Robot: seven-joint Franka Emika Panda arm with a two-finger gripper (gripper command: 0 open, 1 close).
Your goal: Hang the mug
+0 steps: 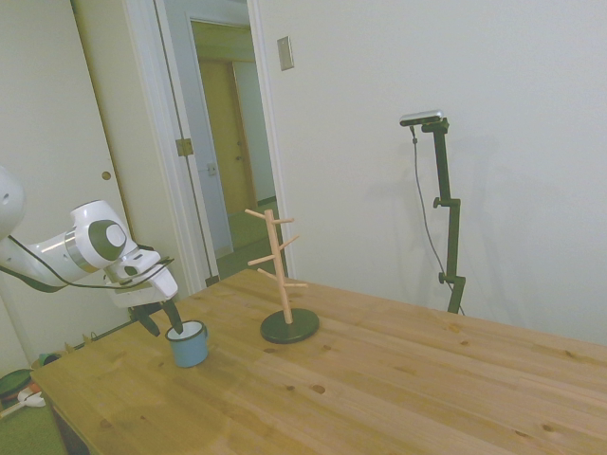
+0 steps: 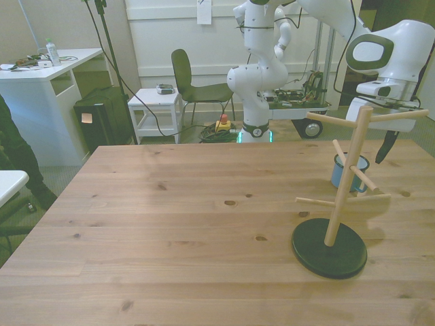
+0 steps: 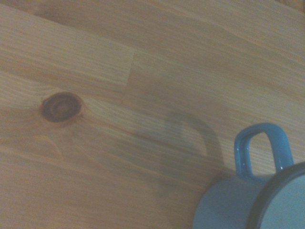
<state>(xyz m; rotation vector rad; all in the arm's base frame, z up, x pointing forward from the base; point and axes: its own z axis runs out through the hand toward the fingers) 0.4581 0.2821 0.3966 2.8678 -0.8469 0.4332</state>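
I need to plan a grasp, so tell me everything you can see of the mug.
The mug is small, light blue with a white inside, a thin dark rim and a loop handle; it looks like enamel. It stands upright on the wooden table, apart from the rack. The open gripper hovers beside its rim.
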